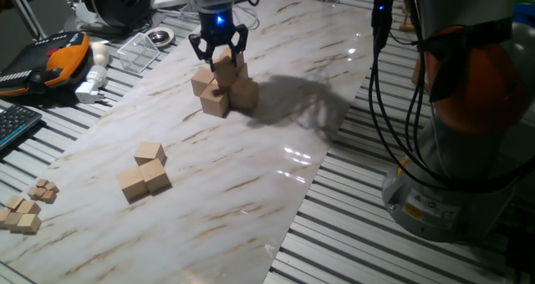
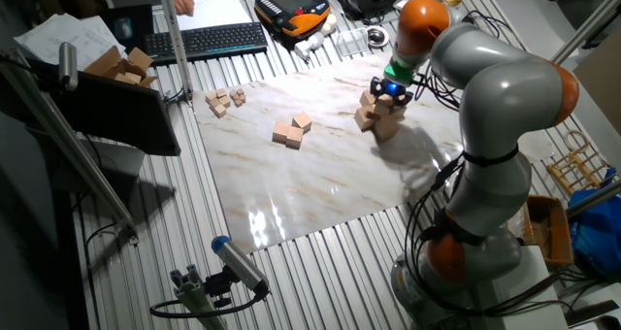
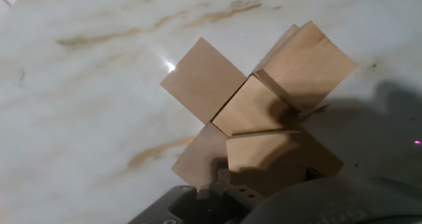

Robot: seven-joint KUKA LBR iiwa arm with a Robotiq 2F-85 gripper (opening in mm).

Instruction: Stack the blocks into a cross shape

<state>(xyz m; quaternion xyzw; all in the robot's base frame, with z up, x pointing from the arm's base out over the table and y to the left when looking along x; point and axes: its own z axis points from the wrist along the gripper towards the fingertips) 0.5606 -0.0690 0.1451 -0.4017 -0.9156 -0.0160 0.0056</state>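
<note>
The blocks (image 1: pixel 221 90) are what I am watching: a cluster of them is sitting directly beneath the gripper (image 1: pixel 218 52), already forming most of a cross on the marble tabletop (image 1: pixel 251 159). Through the hand view I am seeing a central block (image 3: pixel 252 109) with arms reaching outward from it, and the centre looks doubled, a second cube over the first, which I take as the stack beginning to rise. The fingers are closed on either side of the topmost cube (image 1: pixel 224 64), gripping it; I am judging this as either a fresh placement or a fine alignment. The gripper is standing vertical over the middle, sensibly, because a straight descent keeps the neighbouring arms from being nudged. Three spare blocks (image 1: pixel 145 174) are waiting well away from the gripper, out toward the near edge of the table, huddled together and touching. Further off in that direction, a cluster of tiny cubes (image 1: pixel 25 207) is lying on the marble, which I am ignoring.
</note>
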